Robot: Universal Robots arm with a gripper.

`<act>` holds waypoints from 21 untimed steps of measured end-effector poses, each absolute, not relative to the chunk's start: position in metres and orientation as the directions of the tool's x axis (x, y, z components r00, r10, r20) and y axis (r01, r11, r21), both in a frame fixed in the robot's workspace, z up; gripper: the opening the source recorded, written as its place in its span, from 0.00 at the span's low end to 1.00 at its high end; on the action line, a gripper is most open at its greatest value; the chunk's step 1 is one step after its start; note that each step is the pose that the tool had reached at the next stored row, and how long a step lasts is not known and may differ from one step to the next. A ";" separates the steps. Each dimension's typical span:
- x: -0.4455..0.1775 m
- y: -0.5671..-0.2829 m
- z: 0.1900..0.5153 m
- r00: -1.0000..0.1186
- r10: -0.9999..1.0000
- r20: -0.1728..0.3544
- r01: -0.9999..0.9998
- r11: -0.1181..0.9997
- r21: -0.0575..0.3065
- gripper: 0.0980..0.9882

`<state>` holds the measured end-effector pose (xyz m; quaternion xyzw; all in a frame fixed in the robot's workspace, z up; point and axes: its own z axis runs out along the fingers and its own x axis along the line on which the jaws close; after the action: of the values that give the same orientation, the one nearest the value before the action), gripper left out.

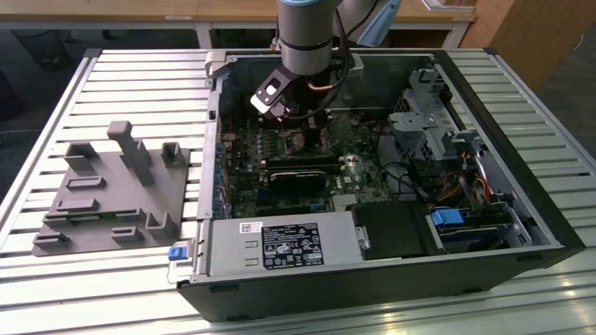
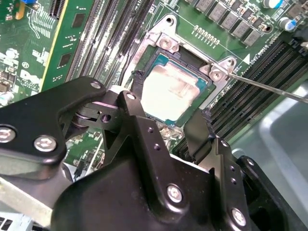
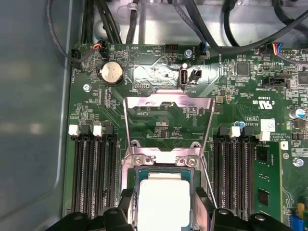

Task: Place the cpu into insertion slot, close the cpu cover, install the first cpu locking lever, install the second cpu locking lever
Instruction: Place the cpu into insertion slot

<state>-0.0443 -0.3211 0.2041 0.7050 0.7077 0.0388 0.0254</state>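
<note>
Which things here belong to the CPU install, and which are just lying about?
Job: cpu, lying in the slot; cover, open; lever; gripper at the cpu.
Lying about: grey fixture; memory slots; coin cell; power supply.

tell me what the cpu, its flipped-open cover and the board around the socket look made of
Small square pale silvery cpu: looks like metal with a matte face; it glares softly, without mirror reflections. Thin silvery square-frame cpu cover: likely polished sheet metal, given its streaky bright reflections. Green circuit board: seems a laminate with glossy green coating, fine traces showing.
</note>
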 end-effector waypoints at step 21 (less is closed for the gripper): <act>-0.044 -0.321 0.215 -0.005 1.000 0.019 0.996 0.003 0.090 0.01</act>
<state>-0.0443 -0.3211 0.2145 0.7050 0.7077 0.0387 0.0252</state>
